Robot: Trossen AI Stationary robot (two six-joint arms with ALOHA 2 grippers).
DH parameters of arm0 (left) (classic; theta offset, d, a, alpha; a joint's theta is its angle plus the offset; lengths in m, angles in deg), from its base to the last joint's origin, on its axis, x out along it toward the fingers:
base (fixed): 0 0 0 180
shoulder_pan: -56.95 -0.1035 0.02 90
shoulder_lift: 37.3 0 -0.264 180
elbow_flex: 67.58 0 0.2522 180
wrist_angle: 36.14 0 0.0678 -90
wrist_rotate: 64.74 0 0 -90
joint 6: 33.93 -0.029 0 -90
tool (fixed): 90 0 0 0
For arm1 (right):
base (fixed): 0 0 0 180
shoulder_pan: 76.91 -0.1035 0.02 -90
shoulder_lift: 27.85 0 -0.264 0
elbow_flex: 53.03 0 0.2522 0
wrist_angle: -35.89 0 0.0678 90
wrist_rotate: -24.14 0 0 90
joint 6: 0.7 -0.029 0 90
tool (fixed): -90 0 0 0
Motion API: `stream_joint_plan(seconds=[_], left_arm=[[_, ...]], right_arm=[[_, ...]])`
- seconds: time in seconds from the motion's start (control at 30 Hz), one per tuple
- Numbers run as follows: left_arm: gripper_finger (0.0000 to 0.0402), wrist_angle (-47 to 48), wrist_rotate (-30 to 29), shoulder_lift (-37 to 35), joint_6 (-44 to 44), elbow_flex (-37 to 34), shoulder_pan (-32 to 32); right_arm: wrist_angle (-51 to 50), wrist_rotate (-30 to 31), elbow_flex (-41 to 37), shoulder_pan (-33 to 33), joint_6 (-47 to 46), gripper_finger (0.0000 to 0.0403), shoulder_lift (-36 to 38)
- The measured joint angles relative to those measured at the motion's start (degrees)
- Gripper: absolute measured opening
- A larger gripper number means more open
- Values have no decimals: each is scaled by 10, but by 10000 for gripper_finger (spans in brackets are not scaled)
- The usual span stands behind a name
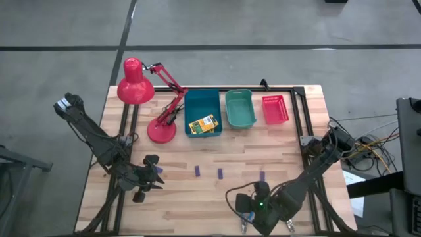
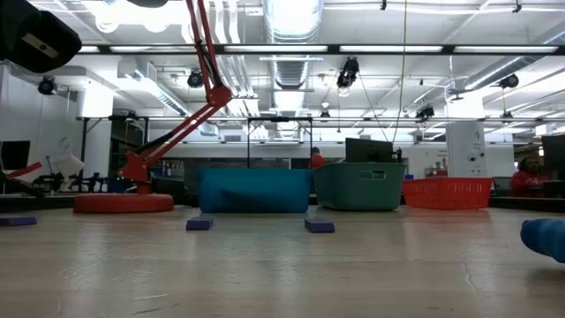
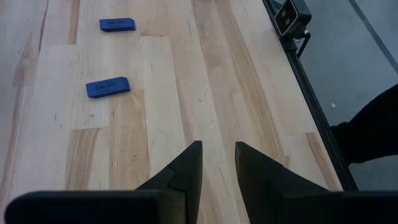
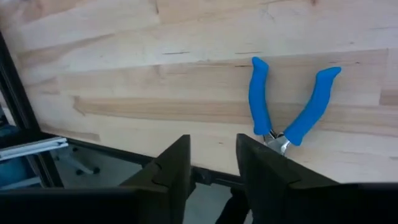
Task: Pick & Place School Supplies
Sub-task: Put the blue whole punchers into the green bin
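Right gripper (image 4: 212, 165), jaws slightly apart and empty, beside blue-handled metal pliers (image 4: 287, 109): rigid, light; best pinched across one rubbery handle.

Two dark jointed arms, black wedge-shaped fingers on each hand; green light on right hand (image 1: 263, 209)

Wooden table (image 1: 197, 197) – lamp (image 1: 141, 92), three bins (image 1: 240, 108), erasers (image 1: 220, 173), blue-handled tool (image 4: 289, 106).
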Motion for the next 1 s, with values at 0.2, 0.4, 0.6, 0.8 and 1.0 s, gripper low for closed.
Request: stream_joint_plan(seconds=[0.2, 0.4, 0.6, 0.8, 1.0], left_arm=[[99, 0, 0, 0, 0, 0, 0], [99, 0, 0, 0, 0, 0, 0], [99, 0, 0, 0, 0, 0, 0], [99, 0, 0, 0, 0, 0, 0], [99, 0, 0, 0, 0, 0, 0]], right_arm=[[0, -49, 0, 2, 3, 170, 0], [15, -60, 3, 11, 8, 194, -36], [22, -61, 8, 21, 43, 196, -88], [24, -66, 18, 20, 69, 196, -108], [22, -55, 19, 24, 99, 196, -110]])
